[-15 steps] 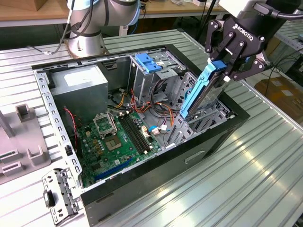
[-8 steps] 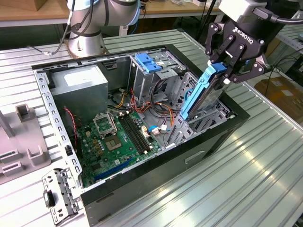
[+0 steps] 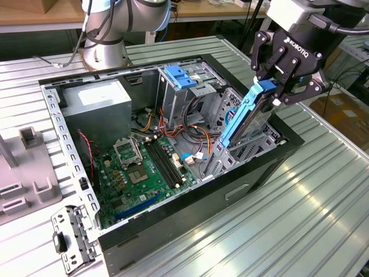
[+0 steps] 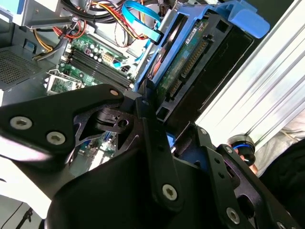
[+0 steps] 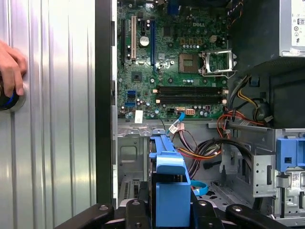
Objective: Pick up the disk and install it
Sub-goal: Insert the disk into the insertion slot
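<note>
The disk [image 3: 245, 118] is a flat drive in a blue plastic carrier. It hangs tilted, its lower end dipping into the metal drive bay [image 3: 259, 141] at the side of the open computer case on the exterior view's right. My gripper [image 3: 275, 95] is shut on the disk's upper end, just under the blue handle. In the second wrist view the disk [image 4: 200, 62] shows its connector edge and green board between my black fingers [image 4: 148, 102]. The first wrist view shows the blue carrier [image 5: 169, 183] end-on, above the case floor.
The black computer case [image 3: 173, 216] lies open on a ribbed metal table. It holds a green motherboard [image 3: 144, 167], a grey power-supply box [image 3: 98, 104], a blue-latched drive cage [image 3: 181, 78] and loose cables [image 3: 193, 130]. A person's hand [image 5: 10, 67] rests on the table beside the case.
</note>
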Robot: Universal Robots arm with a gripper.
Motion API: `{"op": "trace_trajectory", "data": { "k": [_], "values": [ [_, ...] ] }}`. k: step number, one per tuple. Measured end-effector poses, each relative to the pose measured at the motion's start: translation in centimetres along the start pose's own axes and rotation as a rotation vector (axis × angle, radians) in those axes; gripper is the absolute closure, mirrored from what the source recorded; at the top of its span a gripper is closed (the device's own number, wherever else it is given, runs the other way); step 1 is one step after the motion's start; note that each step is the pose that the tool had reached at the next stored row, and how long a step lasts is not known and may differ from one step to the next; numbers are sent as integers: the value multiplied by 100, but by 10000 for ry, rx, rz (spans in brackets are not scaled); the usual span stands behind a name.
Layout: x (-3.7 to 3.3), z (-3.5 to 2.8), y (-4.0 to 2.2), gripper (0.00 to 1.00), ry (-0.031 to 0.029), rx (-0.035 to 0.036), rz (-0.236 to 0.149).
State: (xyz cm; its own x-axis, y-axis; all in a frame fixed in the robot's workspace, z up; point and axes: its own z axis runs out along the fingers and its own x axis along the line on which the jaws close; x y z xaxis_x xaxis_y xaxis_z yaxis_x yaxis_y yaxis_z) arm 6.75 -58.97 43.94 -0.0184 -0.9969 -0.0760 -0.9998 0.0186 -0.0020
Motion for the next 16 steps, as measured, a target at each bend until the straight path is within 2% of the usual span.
{"op": "trace_trajectory", "data": {
  "k": [16],
  "values": [
    [29,119,-14,63,1,-3,31]
  ]
}}
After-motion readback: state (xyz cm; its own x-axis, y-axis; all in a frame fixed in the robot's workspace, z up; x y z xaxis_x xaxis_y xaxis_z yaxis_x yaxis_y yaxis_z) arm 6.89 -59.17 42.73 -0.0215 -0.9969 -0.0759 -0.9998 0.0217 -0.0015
